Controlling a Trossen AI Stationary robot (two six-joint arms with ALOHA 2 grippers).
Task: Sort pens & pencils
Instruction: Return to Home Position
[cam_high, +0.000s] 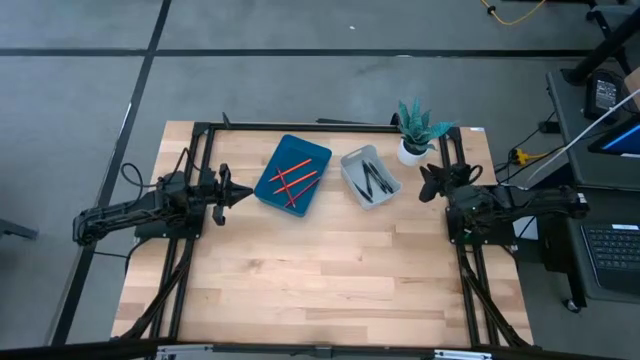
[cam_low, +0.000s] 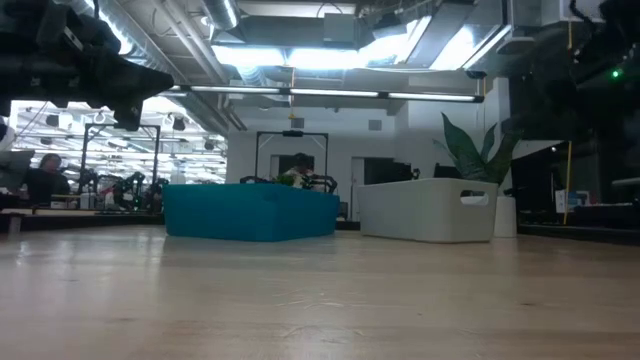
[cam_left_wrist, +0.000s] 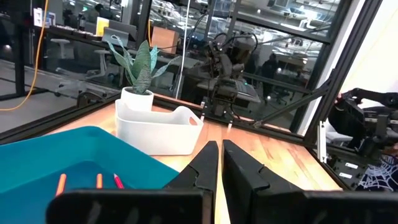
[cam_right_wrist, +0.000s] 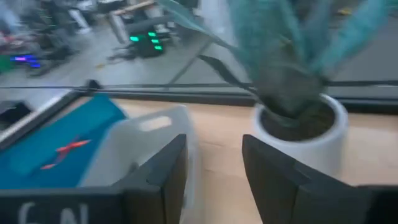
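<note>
Pencils (cam_high: 292, 180) lie in blue bin (cam_high: 300, 150), pens (cam_high: 372, 178) in gray bin (cam_high: 350, 158). Likely light, stiff, slick: pinch mid-shaft. Left gripper (cam_high: 240, 194), beside blue bin, fingers pressed together; right gripper (cam_high: 424, 184), nr plant (cam_high: 420, 125), spread & empty.

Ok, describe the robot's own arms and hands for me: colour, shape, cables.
Both arms are black, built of boxy jointed segments. The left arm trails a looping black cable; the right arm is the same build. The left hand and right hand each have two flat, dark, tapering fingers.
</note>
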